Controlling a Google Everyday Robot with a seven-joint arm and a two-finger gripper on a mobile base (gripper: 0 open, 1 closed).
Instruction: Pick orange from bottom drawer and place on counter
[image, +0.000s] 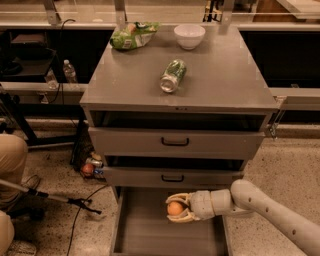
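Orange (175, 208): small, smooth and round, inside the open bottom drawer (145, 237), toward its back, just beneath the middle drawer front (172, 178); cannot tell whether clear of the drawer floor.
Handling: judged light and firm with slight give; waxy skin, apt to roll or slip. Best taken across the widest part, pads on opposite sides, with a moderate squeeze.
Gripper (172, 208): closed round the orange, opened only to the fruit's width, with pale fingers (181, 198) at 12 and 6 o'clock of it; arm reaching in from 4 o'clock.
Way out: probably toward 6 o'clock first, since the drawer fronts overhang at 12 o'clock.
Counter (225, 85): far up at 12 o'clock of the orange, flat and grey.
On the counter: green can (173, 76) on its side near the middle, white bowl (189, 36) at 12 o'clock, green snack bag (132, 36) at 11 o'clock.
Floor: dark-red round object (87, 169) at 10 o'clock of the orange, outside the cabinet.
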